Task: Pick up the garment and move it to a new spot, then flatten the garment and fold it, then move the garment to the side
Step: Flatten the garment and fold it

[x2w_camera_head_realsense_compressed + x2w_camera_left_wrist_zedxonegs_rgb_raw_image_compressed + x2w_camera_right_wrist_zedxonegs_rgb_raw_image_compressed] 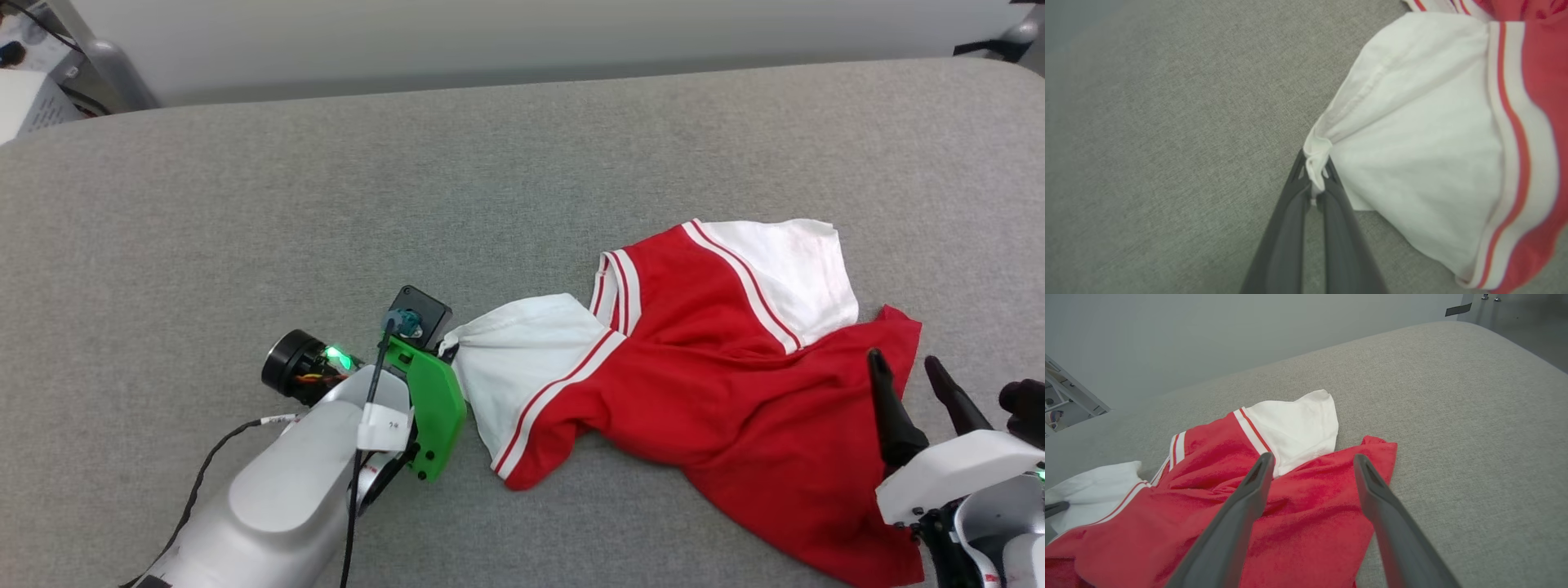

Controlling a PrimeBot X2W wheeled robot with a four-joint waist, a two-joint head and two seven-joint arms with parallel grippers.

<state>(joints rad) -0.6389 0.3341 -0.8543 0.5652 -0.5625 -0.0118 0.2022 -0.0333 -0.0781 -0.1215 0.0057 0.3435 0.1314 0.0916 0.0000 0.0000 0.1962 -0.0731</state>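
Head view: one garment (718, 392), a red T-shirt with two white sleeves, lies crumpled on the grey padded surface (408, 180), right of centre and reaching toward the near edge. One sleeve (531, 351) is drawn out to the left. The other sleeve (784, 269) lies flat at the far side, with the red hem folded over its lower edge. Two grippers are here. The left gripper (447, 351), behind its green bracket (433, 408), meets the bunched tip of the drawn-out sleeve. The right gripper (902, 359) stands at the garment's right edge, with its two dark fingers apart.

Left wrist view: the left gripper's two fingers (1286, 228) are pressed together on a small pinch of white sleeve hem, and the cloth fans out from the grip toward the striped seam. The sleeve rests on the grey surface to the right of the fingers.

Right wrist view: the right gripper's two fingers (1237, 522) are spread wide and hold nothing. They point over the red body of the shirt, just short of the flat white sleeve. From this angle I cannot tell whether the tips touch the fabric. At the left edge one dark fingertip (1055, 508) of the other gripper lies against the drawn-out white sleeve.
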